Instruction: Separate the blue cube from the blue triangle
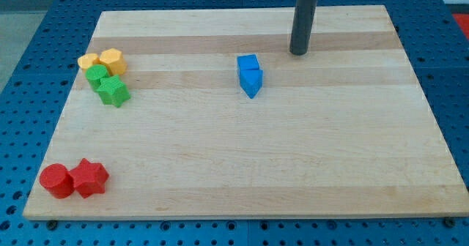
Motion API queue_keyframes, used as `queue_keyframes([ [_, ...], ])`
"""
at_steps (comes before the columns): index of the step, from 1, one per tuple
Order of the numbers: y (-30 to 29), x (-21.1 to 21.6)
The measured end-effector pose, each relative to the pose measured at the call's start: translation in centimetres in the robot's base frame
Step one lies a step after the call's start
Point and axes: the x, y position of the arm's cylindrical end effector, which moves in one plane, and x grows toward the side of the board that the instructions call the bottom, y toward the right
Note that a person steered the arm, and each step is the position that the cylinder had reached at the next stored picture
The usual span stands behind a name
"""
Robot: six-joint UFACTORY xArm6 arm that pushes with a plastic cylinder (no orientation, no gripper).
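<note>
Left side of the wooden board (pixel 220 173): yellow/green cluster and red pair, irrelevant. Centre: small blue cube (pixel 248 62) touching the blue triangle (pixel 251 82) just below it, so not separated yet. My tip (pixel 298 53) sits just right of the cube, no contact. No claw, just the rod. Whole push remains.

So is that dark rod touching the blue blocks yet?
Apart. The camera view shows bare wood between my tip and the blue cube, which sits against the blue triangle.
</note>
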Motion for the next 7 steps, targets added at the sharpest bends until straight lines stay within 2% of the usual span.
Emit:
queue_keyframes([
  [1,-1.4,0.1],
  [3,-9.4,2.4],
  [4,-9.6,4.3],
  [7,-6.9,3.3],
])
